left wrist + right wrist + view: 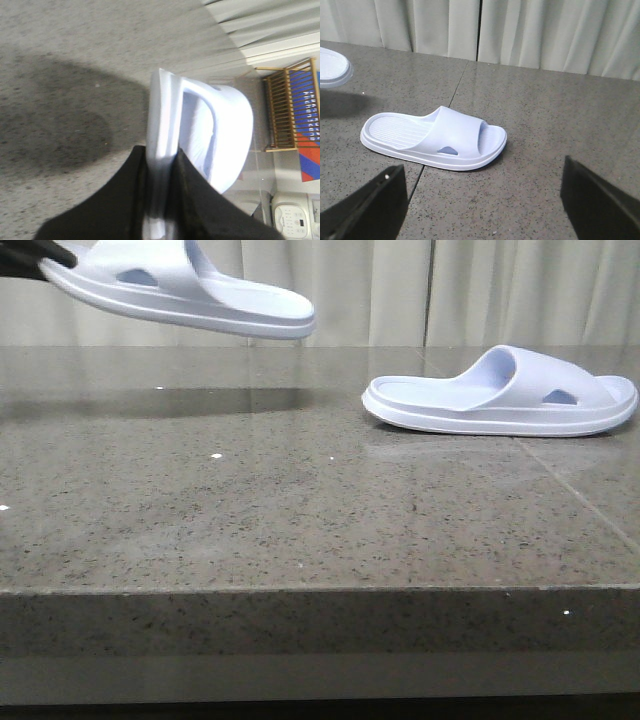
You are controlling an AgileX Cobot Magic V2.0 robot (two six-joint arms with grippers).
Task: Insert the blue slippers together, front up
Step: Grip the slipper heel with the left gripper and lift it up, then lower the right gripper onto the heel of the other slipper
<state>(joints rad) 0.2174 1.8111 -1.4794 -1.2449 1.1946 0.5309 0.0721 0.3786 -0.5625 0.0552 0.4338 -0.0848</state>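
Left gripper (159, 200), mostly cropped, clamps one raised slipper (180, 290); right gripper (485, 210) gapes near the other slipper (434, 137).

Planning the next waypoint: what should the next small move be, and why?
Probably bring the right gripper down onto the slipper on the table. Its fingers are open and empty, with that slipper lying flat just ahead, while the left gripper already holds the other slipper in the air.

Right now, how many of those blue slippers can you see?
2. One slipper is held in the air by the left gripper, above the table's left side. The other slipper lies flat on the right, untouched.
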